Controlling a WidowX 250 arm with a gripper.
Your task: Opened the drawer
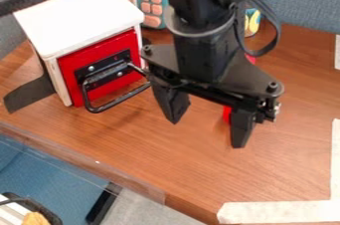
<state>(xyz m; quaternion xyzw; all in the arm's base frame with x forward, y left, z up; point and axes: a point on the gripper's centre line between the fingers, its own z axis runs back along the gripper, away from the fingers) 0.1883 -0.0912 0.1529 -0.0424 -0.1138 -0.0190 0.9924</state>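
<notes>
White on top and red in front, one small box [79, 12] stands at the left of the camera view, with one drawer [100, 64] in it. The red front sits about level with the box's edges, and it carries one black handle [116, 100], a single loop standing out towards me, on a mount with two screw heads showing. My one gripper [207, 133] hangs over the wooden table [193, 169], just beside the handle, its two fingers well apart with bare wood seen between their tips; whether I touch the loop, I cannot tell. One black strip [30, 92] lies at the box's far side from me. Behind stands one teal toy [151, 0] with rows of pink buttons. One red thing [227, 114] shows partly behind me. Three pieces of white tape [279, 211] mark the table, two of them meeting at a corner.
</notes>
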